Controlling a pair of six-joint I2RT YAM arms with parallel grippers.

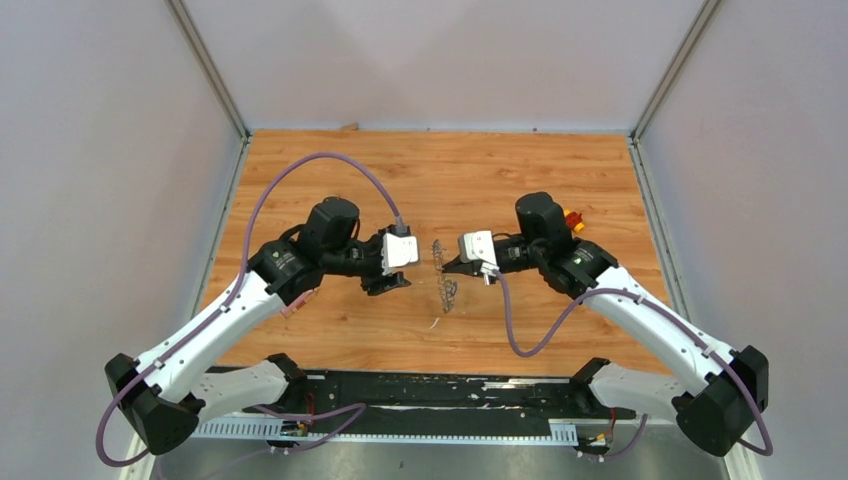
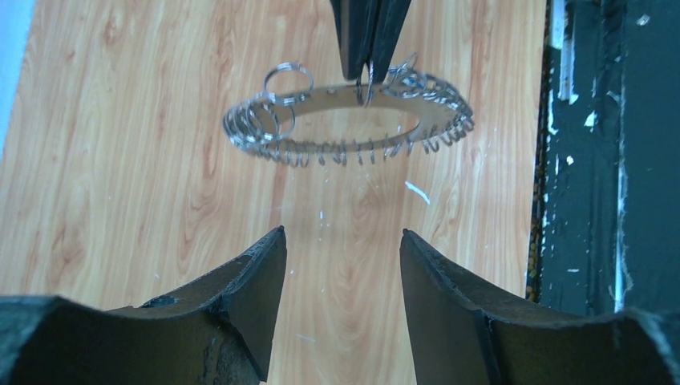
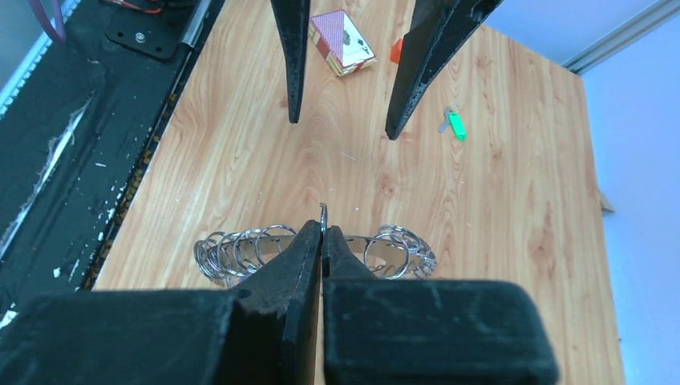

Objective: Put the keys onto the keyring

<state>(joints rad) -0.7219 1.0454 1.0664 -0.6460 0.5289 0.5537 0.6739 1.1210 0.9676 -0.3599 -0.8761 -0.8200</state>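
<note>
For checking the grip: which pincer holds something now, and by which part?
The right pincer holds the keyring by its rim; the left pincer is open, empty.

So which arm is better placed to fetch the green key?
Likely left: the left gripper is open and empty; the right gripper is shut on the keyring. The green key lies loose.

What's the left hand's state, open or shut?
Open: on the left hand, the fingers stand wide apart, nothing between them; the right hand holds the keyring.

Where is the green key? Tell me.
In the right wrist view the green key lies on the table, upper right, just past the open left gripper, right of the card box.
</note>
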